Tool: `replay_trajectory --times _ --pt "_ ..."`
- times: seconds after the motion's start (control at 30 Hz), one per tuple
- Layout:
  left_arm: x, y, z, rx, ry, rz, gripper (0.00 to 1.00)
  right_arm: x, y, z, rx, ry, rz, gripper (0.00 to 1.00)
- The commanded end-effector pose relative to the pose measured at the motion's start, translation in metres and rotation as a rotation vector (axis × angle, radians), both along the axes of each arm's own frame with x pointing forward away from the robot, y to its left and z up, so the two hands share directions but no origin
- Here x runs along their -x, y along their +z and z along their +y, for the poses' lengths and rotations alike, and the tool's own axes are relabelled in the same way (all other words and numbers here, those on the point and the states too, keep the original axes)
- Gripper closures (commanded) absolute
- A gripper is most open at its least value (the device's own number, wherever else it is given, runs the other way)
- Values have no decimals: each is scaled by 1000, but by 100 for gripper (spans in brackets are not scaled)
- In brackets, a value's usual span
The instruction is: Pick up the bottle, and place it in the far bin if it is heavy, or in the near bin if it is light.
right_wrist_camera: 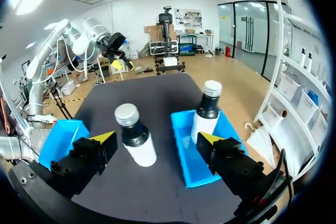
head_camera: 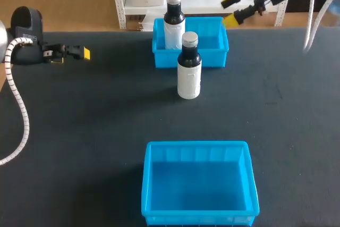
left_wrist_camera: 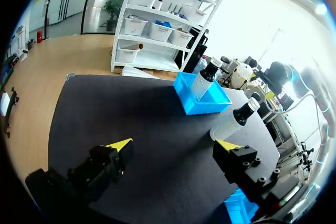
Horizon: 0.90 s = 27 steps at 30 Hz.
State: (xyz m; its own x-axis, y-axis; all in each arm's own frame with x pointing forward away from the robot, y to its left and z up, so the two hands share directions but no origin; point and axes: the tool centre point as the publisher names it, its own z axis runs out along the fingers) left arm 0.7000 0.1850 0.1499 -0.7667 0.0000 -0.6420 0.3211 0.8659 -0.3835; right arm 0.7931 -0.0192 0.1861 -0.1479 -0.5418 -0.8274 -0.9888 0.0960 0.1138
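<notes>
The near bin (head_camera: pixel 197 187) holds no bottle. Past it, on the dark tabletop (head_camera: pixel 79 131), the loose bottle (head_camera: pixel 189 68) stands upright just in front of the far bin (head_camera: pixel 212 57), with neither arm touching it. My left gripper (head_camera: pixel 81 53) sits off at the far left edge, fingers spread apart and empty, well apart from the bottle. A second bottle (head_camera: pixel 173 22) stands upright inside the far bin. My right gripper (head_camera: pixel 230 10) hangs raised beyond that bin's right corner, fingers also apart with nothing between them. As I judge it, one bottle looks already sorted as heavy, while the loose one is not yet picked up, weighed or binned.
</notes>
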Motion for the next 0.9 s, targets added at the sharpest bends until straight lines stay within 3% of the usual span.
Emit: replay_trajectory --times 0.03,0.43,0.9 --pt "0 0 0 0 0 0 0 54 -2 8 43 -353 -222 0" --pt "0 0 0 0 0 0 0 77 -25 19 22 -403 -206 0" --pt "0 0 0 0 0 0 0 64 -34 19 -2 -294 -180 0"
